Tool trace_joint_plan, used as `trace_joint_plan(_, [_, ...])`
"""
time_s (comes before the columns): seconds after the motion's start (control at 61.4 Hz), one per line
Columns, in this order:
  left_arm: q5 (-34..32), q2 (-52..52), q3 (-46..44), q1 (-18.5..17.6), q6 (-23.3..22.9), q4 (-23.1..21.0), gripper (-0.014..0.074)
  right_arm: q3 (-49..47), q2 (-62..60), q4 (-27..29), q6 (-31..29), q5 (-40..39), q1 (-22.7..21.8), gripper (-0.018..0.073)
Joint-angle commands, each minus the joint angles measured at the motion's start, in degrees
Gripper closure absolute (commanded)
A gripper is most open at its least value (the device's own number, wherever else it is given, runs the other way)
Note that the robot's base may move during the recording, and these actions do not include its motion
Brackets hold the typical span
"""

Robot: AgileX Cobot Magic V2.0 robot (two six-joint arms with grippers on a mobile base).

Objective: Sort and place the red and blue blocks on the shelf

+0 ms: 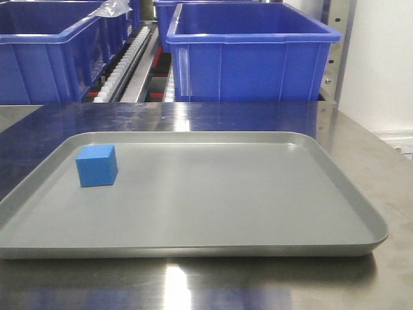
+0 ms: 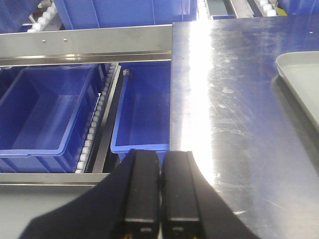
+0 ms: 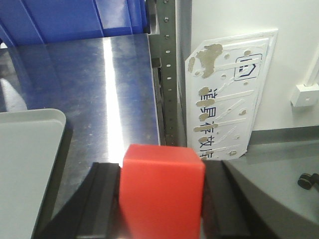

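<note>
Nearest, the right gripper point(image 3: 162, 201) is clamped on the red block point(image 3: 162, 181), its black fingers point(image 3: 102, 199) pressing both sides. The block is a matte, bright red cube with crisp edges, and it is held over the right edge of the steel worktop point(image 3: 99, 74). The left gripper point(image 2: 160, 186) is clenched with its pads together and nothing between them, at the worktop's left edge. On the worktop lies a grey rimmed tray point(image 1: 258, 194). The blue block point(image 1: 97, 165), a plain mid-blue cube with a lighter top, sits flat near the tray's left edge, towards its far-left corner. Beyond stands the shelf point(image 2: 84, 40), with white roller tracks point(image 1: 126, 64) and big blue bins point(image 1: 251, 55).
</note>
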Motion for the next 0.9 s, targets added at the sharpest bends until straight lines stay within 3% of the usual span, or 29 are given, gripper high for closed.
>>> trace_joint_plan(0.0, [-3.59, -0.91, 2.55, -0.03, -0.22, 0.3, 0.0463, -1.41, -0.23, -1.19, -0.32, -5.84, -0.27, 0.0512])
trace_joint_plan(0.879, [-3.59, -0.91, 2.55, -0.03, -0.22, 0.3, 0.0463, -1.41, -0.23, -1.19, -0.32, -6.6, -0.27, 0.0512])
